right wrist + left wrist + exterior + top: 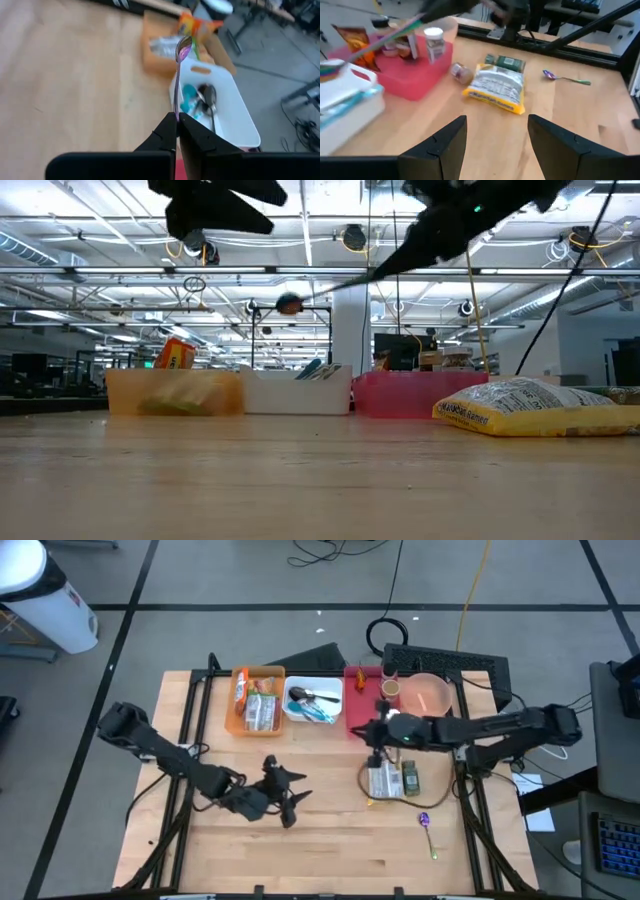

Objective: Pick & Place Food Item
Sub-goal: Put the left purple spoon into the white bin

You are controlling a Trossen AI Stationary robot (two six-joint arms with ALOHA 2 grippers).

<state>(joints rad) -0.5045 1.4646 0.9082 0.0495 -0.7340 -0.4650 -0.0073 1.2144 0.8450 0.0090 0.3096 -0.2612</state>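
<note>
Bins [257,700]: three sitting in a row, orange, white, red.
Right hand [177,118]: gripping one spoon [181,50].
Left hand [497,132]: hovering wide, empty.
Desk [330,840] spoons: one [427,830] lying, possibly more.

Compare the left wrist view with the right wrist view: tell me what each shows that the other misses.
Only the left wrist view shows the yellow-edged food bag, the green packet behind it, the spoon on the table, the small jar lying down and the red bin, with the left claw open and empty.

Only the right wrist view shows the orange bin and the right claw shut on the held spoon.

Both show the white bin and the wooden table.
</note>
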